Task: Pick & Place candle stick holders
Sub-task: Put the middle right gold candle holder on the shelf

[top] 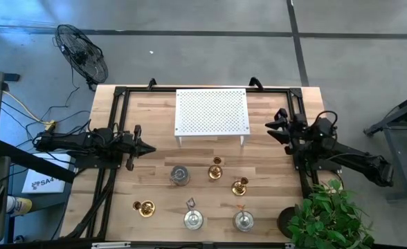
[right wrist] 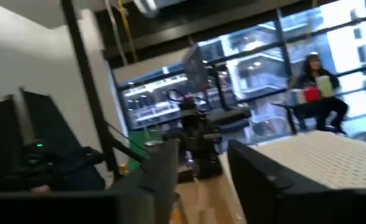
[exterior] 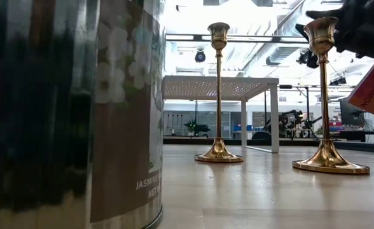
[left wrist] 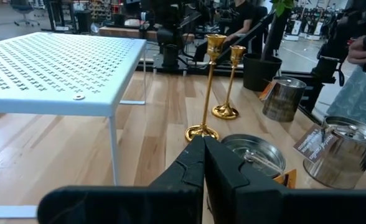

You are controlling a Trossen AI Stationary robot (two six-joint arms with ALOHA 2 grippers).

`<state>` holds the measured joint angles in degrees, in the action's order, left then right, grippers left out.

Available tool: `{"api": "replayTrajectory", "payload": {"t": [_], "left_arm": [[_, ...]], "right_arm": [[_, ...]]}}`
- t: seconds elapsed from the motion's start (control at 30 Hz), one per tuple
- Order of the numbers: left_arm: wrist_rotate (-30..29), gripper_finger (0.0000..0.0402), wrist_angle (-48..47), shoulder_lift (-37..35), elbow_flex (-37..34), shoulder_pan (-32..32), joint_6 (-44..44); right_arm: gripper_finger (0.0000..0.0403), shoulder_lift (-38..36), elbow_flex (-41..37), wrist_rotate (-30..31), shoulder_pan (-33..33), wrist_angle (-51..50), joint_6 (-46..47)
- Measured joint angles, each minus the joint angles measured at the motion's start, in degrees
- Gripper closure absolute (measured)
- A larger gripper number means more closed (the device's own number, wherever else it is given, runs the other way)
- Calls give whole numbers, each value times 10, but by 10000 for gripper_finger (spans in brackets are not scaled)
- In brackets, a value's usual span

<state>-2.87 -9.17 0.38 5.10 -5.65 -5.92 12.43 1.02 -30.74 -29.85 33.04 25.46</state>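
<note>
Currently nothing is grasped: the left claw (top: 150, 148) sits clenched and empty at the left side of the worktop (top: 155, 104), and the right claw (top: 271, 127) stands at the right edge beside the white perforated rack (top: 212, 111), its fingers parted with a clear gap in the right wrist view. Three gold candle stick holders and three squat silvery candle tins rest on the worktop in front of the rack, each apart from its neighbours. You are at the approach stage, by my judgement, with no holder yet picked. Choose the holder nearest the working arm; for the right arm, that is likely the gold one closest to it. Bring the claw down from above, centre the slim stem between the fingers, and close only once both sit level on either side. Keep clear of the neighbouring gold holder — these tall, narrow pieces will probably tip at a glancing touch. Lift straight up before you travel.
</note>
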Motion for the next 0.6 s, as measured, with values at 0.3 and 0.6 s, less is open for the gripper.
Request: {"api": "replayTrajectory", "payload": {"t": [0.3,0.6], "left_arm": [[-27,334,5,0,0,0,-75],[-48,225,22,0,0,0,-140]], "right_arm": [[190,0,31,-27,38,33,-33],[190,90,194,83,134,-241,-194]]}}
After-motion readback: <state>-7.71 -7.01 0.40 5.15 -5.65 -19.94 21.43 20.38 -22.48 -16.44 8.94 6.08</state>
